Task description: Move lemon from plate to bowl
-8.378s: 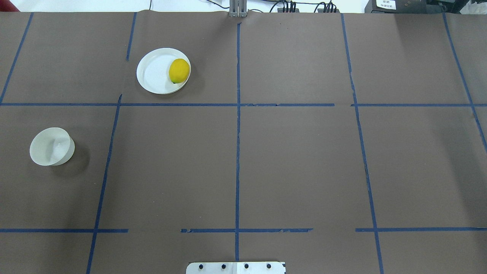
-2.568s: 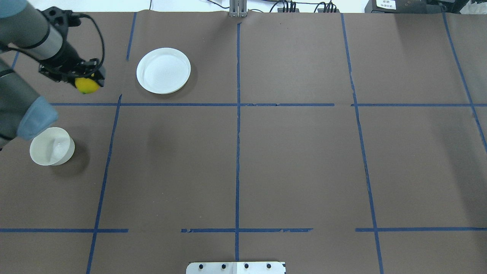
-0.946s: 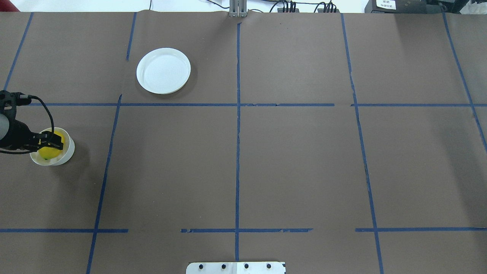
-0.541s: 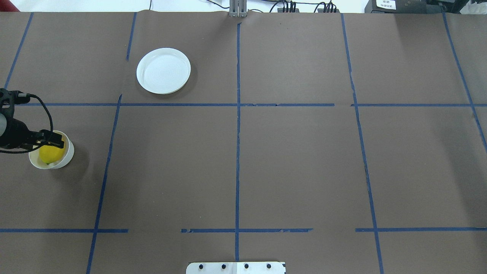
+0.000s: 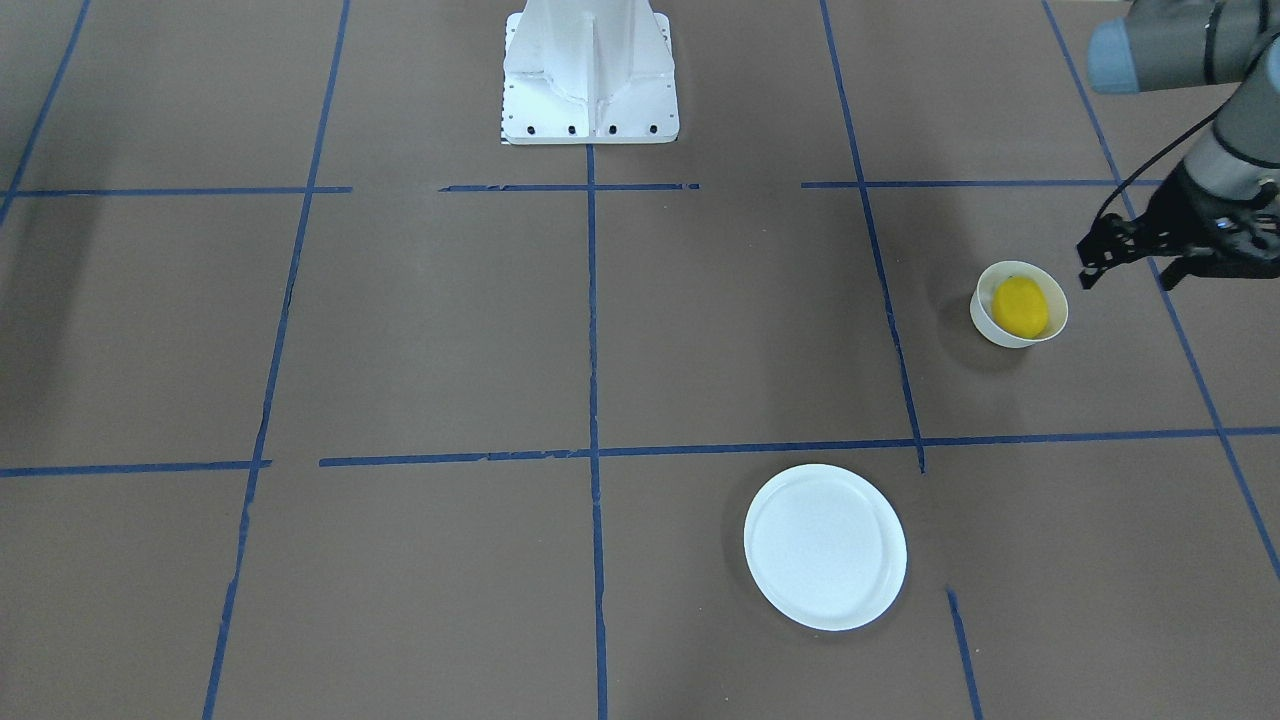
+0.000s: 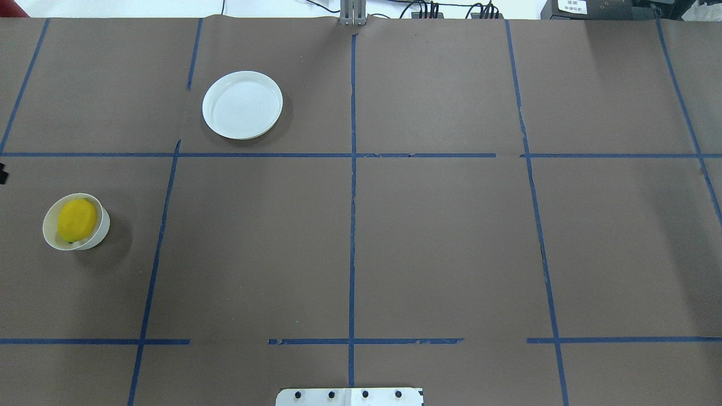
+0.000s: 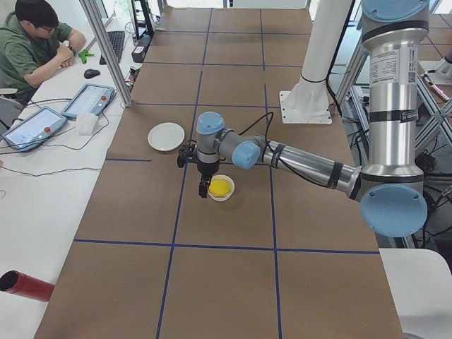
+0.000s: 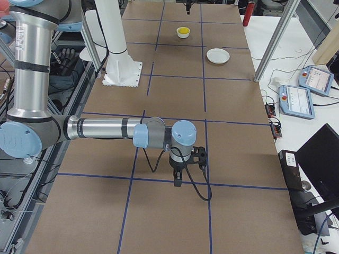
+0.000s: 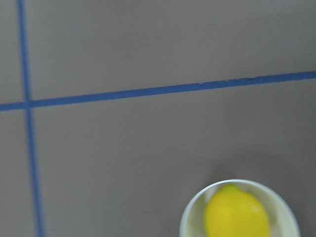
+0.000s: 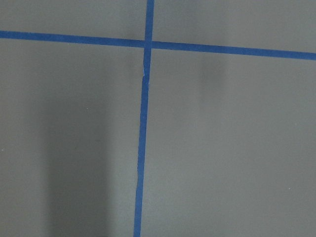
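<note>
Small bright yellow oval lemon (image 6: pixel 76 220) lies inside the small deep off-white round bowl (image 6: pixel 105 230), resting on its bottom; nothing touches it. In the overhead view the bowl stands at 8 o'clock from the flat round white plate (image 6: pixel 242 105), well apart, and the plate is bare. Both dishes sit on the brown paper-covered table (image 6: pixel 440 242) gridded with blue tape lines (image 6: pixel 352 225).

Left gripper (image 5: pixel 1125 272) hangs just beside the bowl, between 2 and 3 o'clock of it in the front-facing view, fingers spread and holding nothing.

Right gripper (image 8: pixel 178 181) hangs above bare table, far from both dishes. Its jaw state cannot be determined.
</note>
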